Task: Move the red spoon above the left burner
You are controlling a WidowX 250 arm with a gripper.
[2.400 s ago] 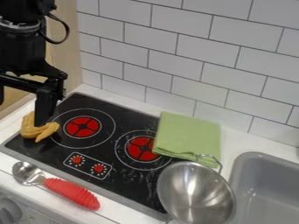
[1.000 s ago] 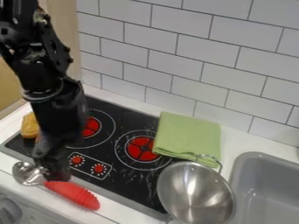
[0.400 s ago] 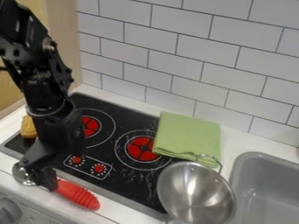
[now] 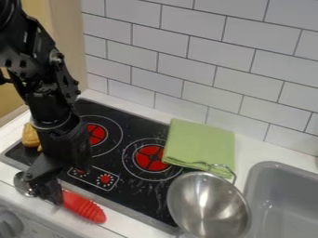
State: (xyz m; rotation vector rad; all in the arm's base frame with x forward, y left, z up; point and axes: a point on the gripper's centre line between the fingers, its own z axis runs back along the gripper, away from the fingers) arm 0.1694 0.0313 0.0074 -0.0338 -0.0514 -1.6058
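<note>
On the front tabletop (image 4: 127, 225), red-handled metal spoon (image 4: 85, 208): bowl left, handle slanting toward lower right.
Black gripper (image 4: 47, 193): at the neck; spread or pressed together, we cannot tell.
Left burner (image 4: 97, 134): rearward, across the spoon's long axis, we judge.

The robot arm (image 4: 46, 104) is black, with chunky, jointed links. Round screw heads (image 4: 56, 59) stud the sections well above the black, angular jaws, and a slim greyish ring (image 4: 53, 127) circles the rounded housing nearer them.
</note>
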